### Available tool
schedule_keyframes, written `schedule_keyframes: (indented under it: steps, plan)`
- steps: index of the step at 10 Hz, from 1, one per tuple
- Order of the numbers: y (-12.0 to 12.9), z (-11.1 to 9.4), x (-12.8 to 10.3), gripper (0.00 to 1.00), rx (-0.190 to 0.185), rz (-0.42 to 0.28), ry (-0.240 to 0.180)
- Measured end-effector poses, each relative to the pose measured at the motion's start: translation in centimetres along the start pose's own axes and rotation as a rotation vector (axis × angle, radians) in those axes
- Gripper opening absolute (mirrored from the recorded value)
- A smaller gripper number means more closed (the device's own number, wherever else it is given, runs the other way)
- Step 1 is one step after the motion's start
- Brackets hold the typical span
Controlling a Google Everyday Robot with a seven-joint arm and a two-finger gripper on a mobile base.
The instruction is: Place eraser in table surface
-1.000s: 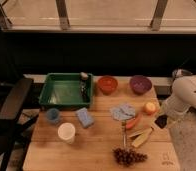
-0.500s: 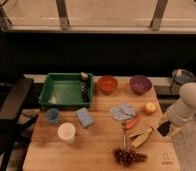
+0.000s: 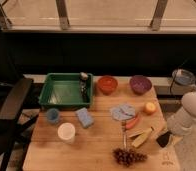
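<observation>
We have the hand (image 3: 167,136) low over the surface (image 3: 96,142) edge, eraser (image 3: 163,138) at it; grip state unclear, so release unconfirmed.

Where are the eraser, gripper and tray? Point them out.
Eraser (image 3: 164,139), camera view, middle of the black block at the table's right edge.
Gripper (image 3: 167,136), camera view, at its tip by the eraser.
Tray (image 3: 66,103), camera view, front rim.

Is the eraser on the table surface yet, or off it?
Cannot tell: the eraser is at the table surface's right edge by the gripper, contact unclear.
</observation>
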Motion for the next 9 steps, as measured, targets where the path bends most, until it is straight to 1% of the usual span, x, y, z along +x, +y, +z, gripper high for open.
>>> schedule_keyframes:
  steps: [1,2,4,6,9]
  plan:
    - [0.4,1.0,-0.5,0.41,-0.016,0.002,-0.03]
    - [0.8,2.1,-1.0,0.48,-0.03,0.005,-0.062]
    - [1.1,3.0,-1.5,0.65,-0.039,0.008,-0.101]
    - [0.8,3.7,-2.1,0.66,-0.043,-0.009,-0.12]
    - [0.7,3.8,-2.3,0.66,-0.04,-0.015,-0.12]
